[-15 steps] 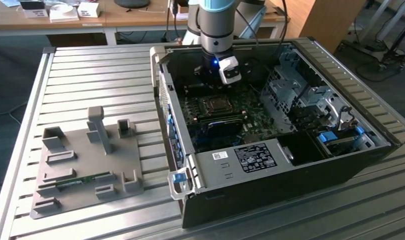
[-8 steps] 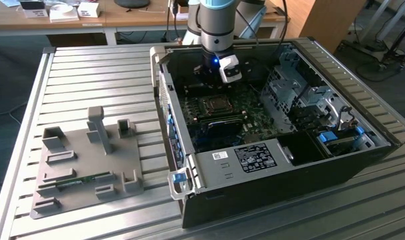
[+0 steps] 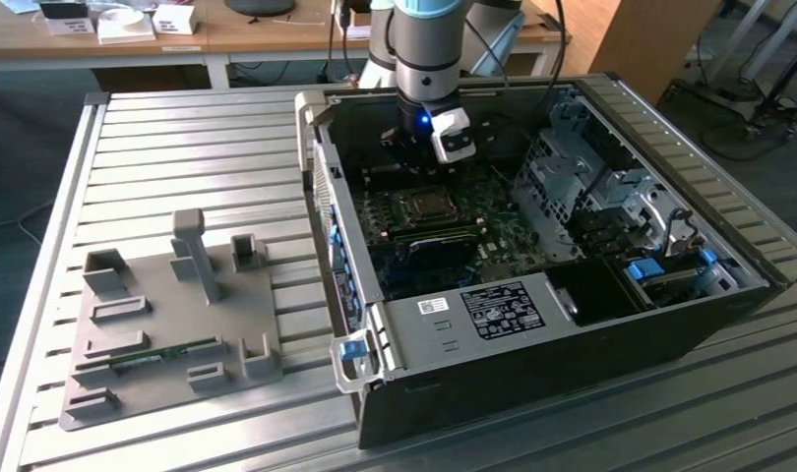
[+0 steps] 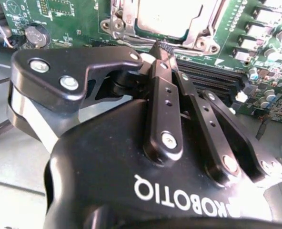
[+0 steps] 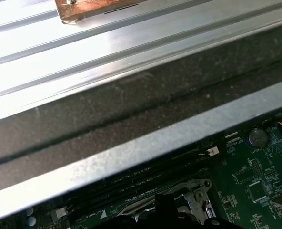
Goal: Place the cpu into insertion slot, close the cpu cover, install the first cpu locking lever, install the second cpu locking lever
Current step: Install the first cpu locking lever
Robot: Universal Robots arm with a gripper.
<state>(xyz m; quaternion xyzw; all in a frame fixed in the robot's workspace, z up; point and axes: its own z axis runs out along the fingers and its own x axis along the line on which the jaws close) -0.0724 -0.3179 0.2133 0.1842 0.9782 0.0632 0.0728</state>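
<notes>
The cpu (image 4: 165, 16) lies in its socket on the green motherboard (image 3: 504, 231), its silver-grey top showing through the square opening of the cpu cover (image 4: 205, 28), which lies flat over it. My gripper (image 4: 160, 47) hangs just above the socket's edge, on the side of the black memory slots (image 4: 212, 81). Its two black fingers (image 4: 162, 95) meet at the tips with nothing seen between them. In the exterior view the gripper (image 3: 412, 147) stands inside the open computer case, a little behind the cpu (image 3: 426, 204). The first wrist view shows a corner of the socket frame (image 5: 196, 195).
The open black computer case (image 3: 530, 324) lies on a ribbed metal table, with a drive cage (image 3: 595, 187) at the exterior view's right. A grey fixture plate (image 3: 175, 315) holding a green memory stick (image 3: 150, 356) sits at the left. The case wall (image 5: 131, 152) runs close by the socket.
</notes>
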